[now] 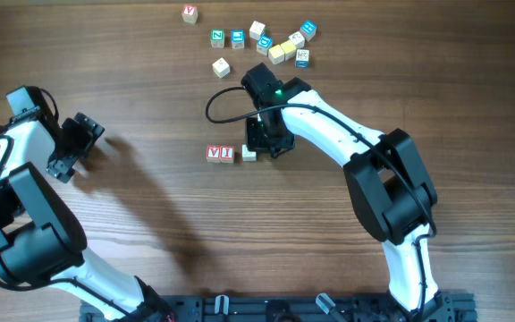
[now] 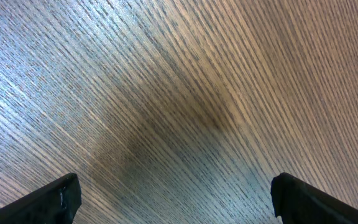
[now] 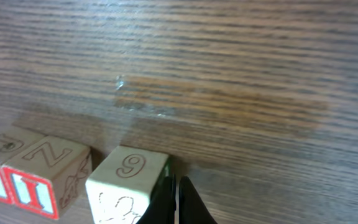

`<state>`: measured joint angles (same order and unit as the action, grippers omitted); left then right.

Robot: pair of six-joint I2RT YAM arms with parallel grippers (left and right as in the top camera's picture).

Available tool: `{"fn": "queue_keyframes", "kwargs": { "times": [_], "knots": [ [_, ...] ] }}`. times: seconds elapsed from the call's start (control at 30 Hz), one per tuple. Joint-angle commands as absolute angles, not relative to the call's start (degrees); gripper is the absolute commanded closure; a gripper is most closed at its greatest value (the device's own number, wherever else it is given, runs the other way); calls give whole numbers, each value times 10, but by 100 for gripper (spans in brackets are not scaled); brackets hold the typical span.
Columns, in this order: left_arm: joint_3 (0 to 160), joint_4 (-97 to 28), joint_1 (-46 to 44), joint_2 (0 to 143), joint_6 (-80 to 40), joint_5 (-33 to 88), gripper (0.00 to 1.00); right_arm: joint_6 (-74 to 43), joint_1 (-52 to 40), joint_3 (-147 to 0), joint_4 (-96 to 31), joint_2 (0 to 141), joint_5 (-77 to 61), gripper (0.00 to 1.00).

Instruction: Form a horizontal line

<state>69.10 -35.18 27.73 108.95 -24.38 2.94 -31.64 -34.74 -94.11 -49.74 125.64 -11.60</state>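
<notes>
The horizontal line stands as a short row in the middle of the table: two red-lettered cubes (image 1: 220,154) touching each other, then a pale cube (image 1: 249,154) a small gap to their right. In the right wrist view the pale cube (image 3: 126,180) shows a "9" on top, with the red-lettered cubes (image 3: 36,174) to its left. My right gripper (image 1: 258,149) (image 3: 176,199) is shut with nothing between its fingers, and its tips rest against the pale cube's right side. My left gripper (image 1: 74,148) (image 2: 182,202) hangs open over bare wood at the far left.
Several loose cubes lie at the back: a red-lettered one (image 1: 189,13), a green-lettered (image 1: 217,38), blue-lettered ones (image 1: 237,38), a yellow (image 1: 277,54), a white dark-marked (image 1: 302,57) and a pale one (image 1: 221,67). A black cable (image 1: 215,103) loops by the right wrist.
</notes>
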Motion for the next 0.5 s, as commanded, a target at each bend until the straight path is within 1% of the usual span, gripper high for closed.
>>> {"fn": "queue_keyframes", "kwargs": {
  "times": [0.0, 0.2, 0.47],
  "knots": [
    [690, -352, 279, 1096, -249, 32, 0, -317, -357, -940, -498, 1263, -141, 95],
    [690, -352, 279, 1096, -249, 32, 0, -316, -368, -940, -500, 1263, -138, 95],
    [690, -352, 279, 1096, -249, 32, 0, -316, -367, -940, -504, 1263, -94, 95]
  ]
}}
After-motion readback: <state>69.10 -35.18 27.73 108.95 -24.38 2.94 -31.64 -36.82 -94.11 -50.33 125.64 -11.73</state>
